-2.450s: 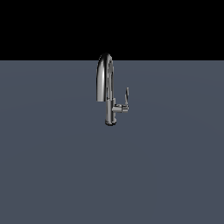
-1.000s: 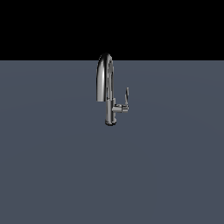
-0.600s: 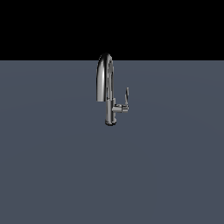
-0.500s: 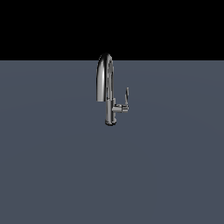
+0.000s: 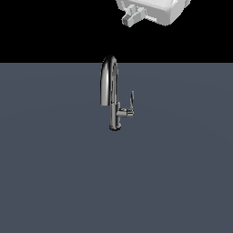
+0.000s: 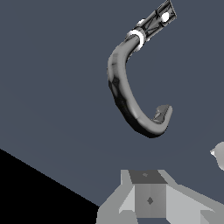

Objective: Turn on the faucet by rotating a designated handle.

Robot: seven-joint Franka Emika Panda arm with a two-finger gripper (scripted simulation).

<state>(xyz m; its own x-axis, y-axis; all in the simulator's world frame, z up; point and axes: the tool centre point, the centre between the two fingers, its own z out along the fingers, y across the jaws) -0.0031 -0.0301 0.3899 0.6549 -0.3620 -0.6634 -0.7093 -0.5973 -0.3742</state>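
The chrome faucet (image 5: 110, 93) stands upright in the middle of the grey surface, its arched spout on a vertical stem. The handle (image 5: 131, 100) is a thin lever that points up from a short stub on the stem's side, toward the exterior view's right. The white hand of my arm (image 5: 152, 10) shows at the top edge, well above the faucet and apart from it. In the wrist view the curved spout (image 6: 124, 96) lies ahead of my gripper (image 6: 149, 194). The gripper's fingers show, but I cannot tell how the jaws stand.
The flat grey surface (image 5: 54, 173) stretches all around the faucet. A black background fills the space behind it. A pale rounded shape (image 6: 218, 155) shows at the wrist view's edge, and I cannot tell what it is.
The white hand has come into the exterior view at the top edge, where nothing showed before. The faucet and its handle have not moved.
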